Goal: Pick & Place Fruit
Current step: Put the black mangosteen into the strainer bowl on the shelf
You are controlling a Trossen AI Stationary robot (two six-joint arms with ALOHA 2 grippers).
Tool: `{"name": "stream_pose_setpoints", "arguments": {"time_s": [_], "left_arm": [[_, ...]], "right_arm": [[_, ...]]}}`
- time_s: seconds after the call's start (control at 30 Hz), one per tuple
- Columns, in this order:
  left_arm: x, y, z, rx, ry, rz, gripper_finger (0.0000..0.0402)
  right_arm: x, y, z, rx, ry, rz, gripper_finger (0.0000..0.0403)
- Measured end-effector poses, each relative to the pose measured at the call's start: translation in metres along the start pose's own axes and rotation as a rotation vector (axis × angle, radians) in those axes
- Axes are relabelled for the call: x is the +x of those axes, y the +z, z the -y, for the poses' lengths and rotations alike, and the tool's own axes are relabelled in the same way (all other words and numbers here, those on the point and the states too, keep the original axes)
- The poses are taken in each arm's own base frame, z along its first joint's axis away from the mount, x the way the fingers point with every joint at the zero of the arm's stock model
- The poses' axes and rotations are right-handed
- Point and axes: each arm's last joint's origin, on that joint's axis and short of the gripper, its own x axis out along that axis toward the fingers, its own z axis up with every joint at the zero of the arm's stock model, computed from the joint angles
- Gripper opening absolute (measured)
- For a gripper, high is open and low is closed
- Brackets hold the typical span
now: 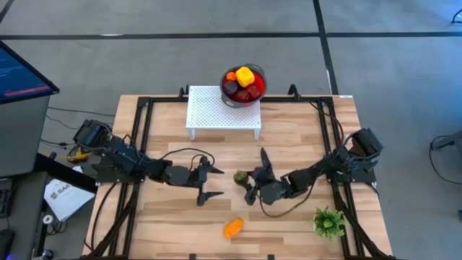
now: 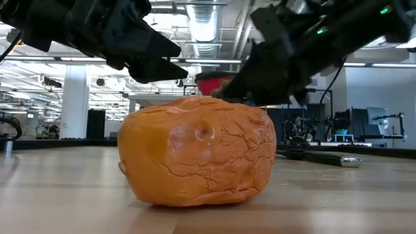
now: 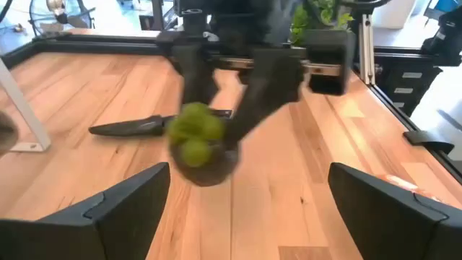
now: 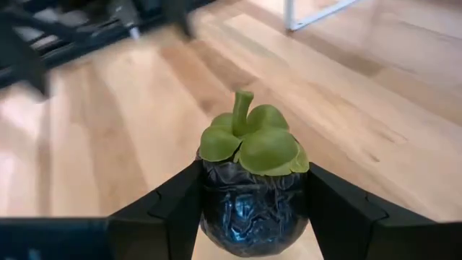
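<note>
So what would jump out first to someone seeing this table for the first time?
Probably the dark fruit with green leaves clamped in the right gripper at mid-table, with the left gripper facing it, jaws wide open. Next, the bowl heaped with red and yellow fruit on the white perforated stand at the far edge, and the lone orange fruit near the front.

In the high view a bowl [image 1: 244, 95] of fruit [image 1: 245, 76] stands on the rear edge of a perforated stand [image 1: 222, 110] at upper centre. Below it, mid-frame, a mangosteen [image 1: 240, 177] sits between the right gripper [image 1: 249, 185] fingers; the left gripper [image 1: 208, 181] lies just left. An orange fruit [image 1: 232, 228] lies at lower centre, a plant sprig [image 1: 328, 222] at lower right
</note>
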Motion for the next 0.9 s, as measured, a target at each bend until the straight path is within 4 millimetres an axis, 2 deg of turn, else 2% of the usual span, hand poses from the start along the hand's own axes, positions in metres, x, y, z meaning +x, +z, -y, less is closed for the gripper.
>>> {"name": "stream_pose_setpoints", "arguments": {"time_s": [0.1,0.23,0.4,0.5,0.6,0.73,0.9], "left_arm": [[0.000,0.000,0.000,-0.007,0.000,-0.001,0.0365],[0.000,0.000,0.000,-0.007,0.000,-0.001,0.0357],[0.000,0.000,0.000,-0.011,-0.002,-0.001,0.0348],[0.000,0.000,0.000,-0.011,-0.002,-0.001,0.0344],[0.000,-0.001,0.000,-0.010,-0.002,-0.002,0.0341],[0.000,-0.001,0.000,-0.010,-0.002,-0.001,0.0340],[0.000,0.000,0.000,-0.011,-0.002,0.000,0.0340]], "right_arm": [[0.005,0.019,0.006,0.012,0.026,0.074,0.0212],[0.005,0.070,0.021,0.001,0.054,0.226,0.0212],[0.001,0.142,0.066,0.032,-0.082,0.404,0.0212],[0.005,0.173,0.099,0.030,-0.178,0.465,0.0212],[0.016,0.193,0.128,0.052,-0.227,0.491,0.0213],[0.036,0.210,0.161,0.048,-0.193,0.473,0.0214],[0.057,0.220,0.187,0.044,-0.207,0.430,0.0218]]}}
